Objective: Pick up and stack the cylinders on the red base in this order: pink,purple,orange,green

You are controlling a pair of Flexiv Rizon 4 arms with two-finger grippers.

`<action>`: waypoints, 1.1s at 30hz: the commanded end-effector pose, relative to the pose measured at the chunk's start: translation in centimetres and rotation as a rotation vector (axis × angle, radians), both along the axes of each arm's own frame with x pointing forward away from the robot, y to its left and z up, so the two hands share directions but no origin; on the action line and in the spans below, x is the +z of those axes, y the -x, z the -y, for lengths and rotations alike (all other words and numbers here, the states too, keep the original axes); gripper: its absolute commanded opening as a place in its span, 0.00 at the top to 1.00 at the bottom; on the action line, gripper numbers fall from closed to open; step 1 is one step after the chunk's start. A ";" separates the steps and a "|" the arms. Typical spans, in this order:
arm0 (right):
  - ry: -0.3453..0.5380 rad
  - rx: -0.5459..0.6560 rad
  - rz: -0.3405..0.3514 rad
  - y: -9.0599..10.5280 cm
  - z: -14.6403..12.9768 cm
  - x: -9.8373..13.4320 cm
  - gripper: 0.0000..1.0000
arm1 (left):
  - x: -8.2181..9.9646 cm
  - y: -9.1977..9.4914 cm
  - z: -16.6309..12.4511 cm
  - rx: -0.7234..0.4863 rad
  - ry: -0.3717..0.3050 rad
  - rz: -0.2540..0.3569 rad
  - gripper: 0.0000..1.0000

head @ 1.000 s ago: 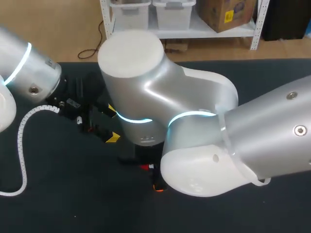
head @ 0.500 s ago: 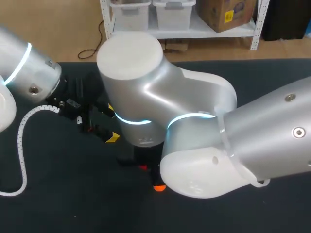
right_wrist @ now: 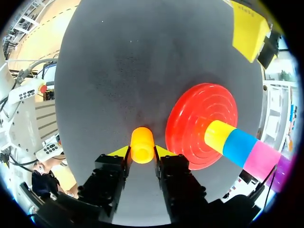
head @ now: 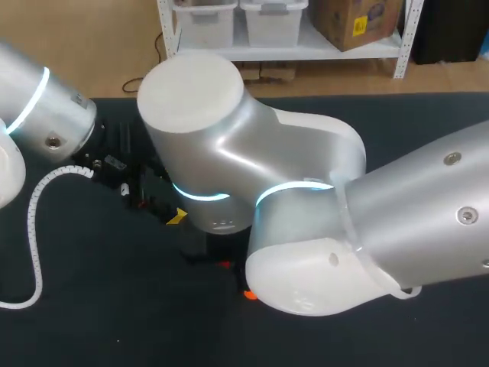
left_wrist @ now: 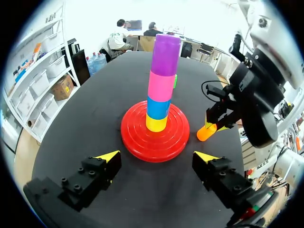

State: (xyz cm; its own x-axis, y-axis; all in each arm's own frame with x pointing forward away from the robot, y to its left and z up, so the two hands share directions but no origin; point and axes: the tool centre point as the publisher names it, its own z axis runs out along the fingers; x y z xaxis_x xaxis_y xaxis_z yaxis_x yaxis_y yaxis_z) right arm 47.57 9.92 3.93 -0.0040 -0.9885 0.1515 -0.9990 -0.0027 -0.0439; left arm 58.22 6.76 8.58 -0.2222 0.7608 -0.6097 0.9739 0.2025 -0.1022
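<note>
No legible text or labels, apparently.

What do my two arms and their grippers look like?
Both the left arm and right arm are bulky, rounded silver-white shells with glowing cyan rings at the joints. A white ribbed cable loops from the left arm. The left gripper and right gripper are black, blocky, with yellow wedge tips.

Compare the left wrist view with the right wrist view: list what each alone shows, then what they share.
Left wrist only: a green sliver behind the stack, and the left gripper open, both fingers visible. Right wrist only: a close view of the right gripper clamping the orange cylinder from both sides. Shared: the red base, the yellow-blue-pink-purple stack, the orange cylinder in the right gripper.
</note>
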 end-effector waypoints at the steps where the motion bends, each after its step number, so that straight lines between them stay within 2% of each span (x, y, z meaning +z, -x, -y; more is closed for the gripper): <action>1: 0.000 -0.005 0.012 -0.3 0.2 2.1 1.00 | 0.0 -0.1 0.0 0.000 -0.003 -0.002 0.00; 17: -0.007 -0.046 0.051 -4.6 -1.7 12.9 1.00 | 0.0 -0.1 0.0 0.000 -0.003 -0.002 0.00; 29: -0.010 -0.109 0.100 -9.4 -4.6 20.8 1.00 | 0.0 -0.1 0.0 0.000 -0.003 -0.002 0.00; 33: -0.021 -0.133 0.108 -10.3 -4.9 22.5 1.00 | 0.0 -0.1 0.0 0.000 -0.003 -0.002 0.00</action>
